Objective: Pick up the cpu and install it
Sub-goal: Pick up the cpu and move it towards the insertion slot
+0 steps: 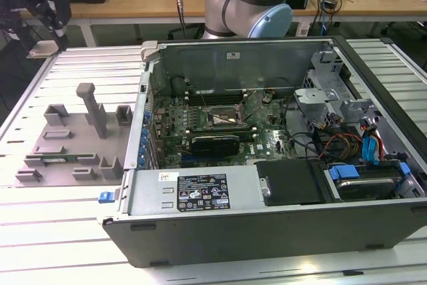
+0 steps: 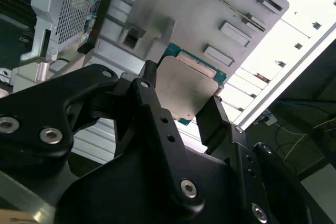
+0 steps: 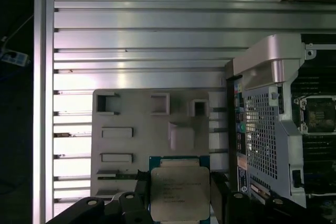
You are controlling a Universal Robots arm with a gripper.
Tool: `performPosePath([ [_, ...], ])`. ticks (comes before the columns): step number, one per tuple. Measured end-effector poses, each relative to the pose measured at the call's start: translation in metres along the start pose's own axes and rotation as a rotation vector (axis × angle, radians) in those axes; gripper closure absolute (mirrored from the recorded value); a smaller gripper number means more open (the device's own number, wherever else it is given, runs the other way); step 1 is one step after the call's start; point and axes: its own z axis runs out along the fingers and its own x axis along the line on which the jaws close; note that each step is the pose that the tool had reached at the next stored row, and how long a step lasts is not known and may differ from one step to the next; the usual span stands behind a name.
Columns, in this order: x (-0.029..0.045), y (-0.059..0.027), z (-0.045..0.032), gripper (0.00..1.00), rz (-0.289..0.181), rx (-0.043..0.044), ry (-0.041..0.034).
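Note:
The cpu (image 3: 178,192) is a flat square chip with a silver-grey top and a green edge. My gripper (image 3: 179,196) is shut on it, one black finger (image 2: 148,80) against each side. In the exterior view the gripper (image 1: 45,39) hangs at the far left, up off the table, with the pale cpu (image 1: 42,49) at its tips. It is above and behind the grey holder plate (image 1: 67,145). The open socket (image 1: 223,119) on the motherboard lies inside the computer case, well to the exterior view's right of the gripper. The second wrist view has the cpu (image 2: 186,85) over the holder plate (image 2: 210,19).
The open computer case (image 1: 267,218) lies on its side on the slatted metal table (image 1: 40,245), its wall rising beside the holder plate. The plate bears several grey blocks and a tall post (image 1: 90,101). The arm's base (image 1: 257,5) stands behind the case.

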Motion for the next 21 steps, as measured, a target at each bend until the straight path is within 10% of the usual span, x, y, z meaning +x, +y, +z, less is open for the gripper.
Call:
performPosePath([
  [13,-0.041,0.0008,0.0025,0.46,0.0,0.0,0.0],
  [21,-0.1062,0.0016,0.0066,0.46,0.0,0.0,0.0063],
])
